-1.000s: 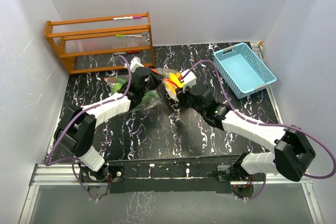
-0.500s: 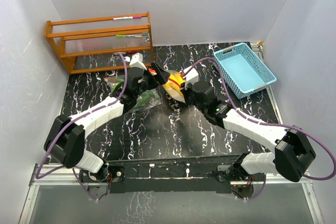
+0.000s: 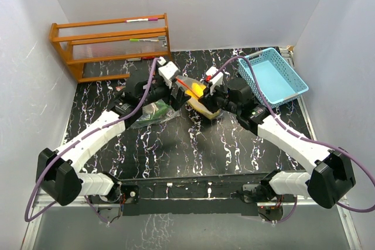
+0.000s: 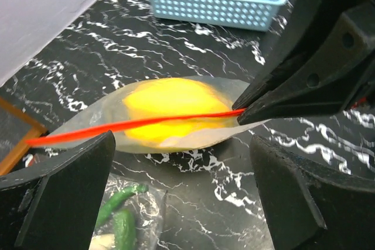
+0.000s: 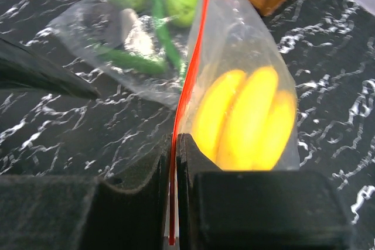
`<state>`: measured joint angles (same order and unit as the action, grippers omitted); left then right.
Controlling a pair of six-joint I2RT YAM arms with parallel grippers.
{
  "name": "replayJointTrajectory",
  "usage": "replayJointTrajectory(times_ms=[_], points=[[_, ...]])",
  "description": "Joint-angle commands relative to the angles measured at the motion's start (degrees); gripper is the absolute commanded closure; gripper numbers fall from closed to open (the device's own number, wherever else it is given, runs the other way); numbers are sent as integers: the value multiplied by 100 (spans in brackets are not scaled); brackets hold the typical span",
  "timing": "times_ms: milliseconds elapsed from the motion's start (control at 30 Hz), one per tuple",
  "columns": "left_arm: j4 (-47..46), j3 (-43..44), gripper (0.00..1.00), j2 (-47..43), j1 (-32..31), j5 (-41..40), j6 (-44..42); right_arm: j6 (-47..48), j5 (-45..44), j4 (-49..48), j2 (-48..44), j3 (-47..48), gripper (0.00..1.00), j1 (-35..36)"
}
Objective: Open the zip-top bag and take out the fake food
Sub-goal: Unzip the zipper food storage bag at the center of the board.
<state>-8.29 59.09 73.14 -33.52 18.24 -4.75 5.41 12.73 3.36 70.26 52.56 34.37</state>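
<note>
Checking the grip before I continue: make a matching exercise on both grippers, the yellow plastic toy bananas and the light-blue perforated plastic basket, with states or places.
1 left gripper
2 right gripper
3 yellow plastic toy bananas
4 light-blue perforated plastic basket

A inside the clear zip-top bag
B open
C far right of the black marbled table
D shut on the bag's red zip strip

Pairs: 1-B, 2-D, 3-A, 4-C

- No text, label, brand, number or sign can be read in any view.
- The zip-top bag (image 4: pixel 170 112), at the centre of the left wrist view, shows no readable print.
- The coloured strips (image 3: pixel 143 20) on the wooden rack (image 3: pixel 111 48), upper left of the top view, are too small to read.
</note>
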Motion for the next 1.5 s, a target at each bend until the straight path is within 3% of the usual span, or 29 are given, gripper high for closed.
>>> replayJointTrajectory(times_ms=[0,267,400,600,700,800,967,1200,1367,1433,1467], points=[[804,469,3,222,50,1292,-1330,319,1325,364,-135,519,92,4],[1845,1413,4,1039,178,2634,-1855,465,1625,665,-309,623,92,4],[1983,1421,11,1087,218,3040,-2028,487,1581,710,-307,633,92,8],[2076,1206,13,958,521,3979,-2088,451,1426,767,-304,667,92,4],[2031,1182,24,1047,522,4126,-2046,442,1587,764,-306,688,93,8],[1997,1299,42,1303,522,4190,-1976,413,1696,714,-329,671,92,5],[1932,1419,60,1560,522,4392,-1930,388,1663,702,-346,686,92,8],[1293,977,55,1405,524,4364,-1585,338,1609,702,-270,771,92,8],[1117,986,30,1517,522,4210,-1450,338,1708,702,-264,800,92,8],[1028,1043,33,1624,522,4296,-1370,338,1714,702,-257,800,92,8],[978,1069,41,1687,522,4358,-1325,331,1705,702,-255,800,92,5]])
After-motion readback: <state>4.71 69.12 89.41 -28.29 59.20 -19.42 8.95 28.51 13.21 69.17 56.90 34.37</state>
